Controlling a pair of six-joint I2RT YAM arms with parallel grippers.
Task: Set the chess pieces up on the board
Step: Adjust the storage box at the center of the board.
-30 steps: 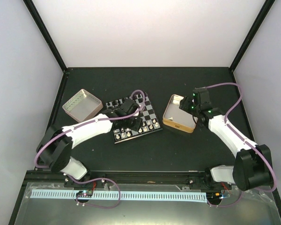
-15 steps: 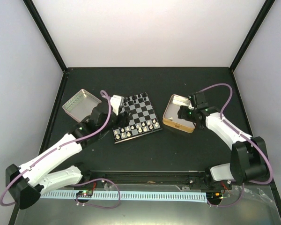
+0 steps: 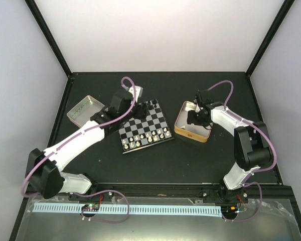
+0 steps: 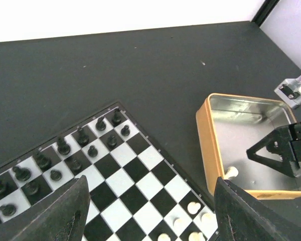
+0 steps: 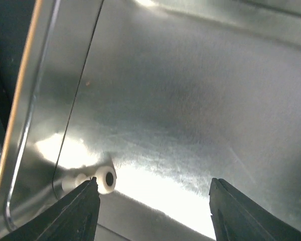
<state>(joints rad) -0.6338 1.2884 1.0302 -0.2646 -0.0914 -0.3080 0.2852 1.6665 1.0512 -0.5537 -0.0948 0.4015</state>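
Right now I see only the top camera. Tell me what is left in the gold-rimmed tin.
Observer: One white piece, lying on its side in a corner of the gold-rimmed tin.
Operator: Give me the right fingers.
Observer: The right fingers are open, low over the tin's floor; the piece lies at one fingertip.
Operator: And the left fingers.
Observer: The left fingers are open and hold nothing; the board shows beyond them.

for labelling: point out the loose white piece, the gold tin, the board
white piece point(image 5: 106, 181), right wrist view, round base
gold tin point(image 4: 203, 140), left wrist view, left wall
board point(image 3: 145, 125), top external view, bare middle square
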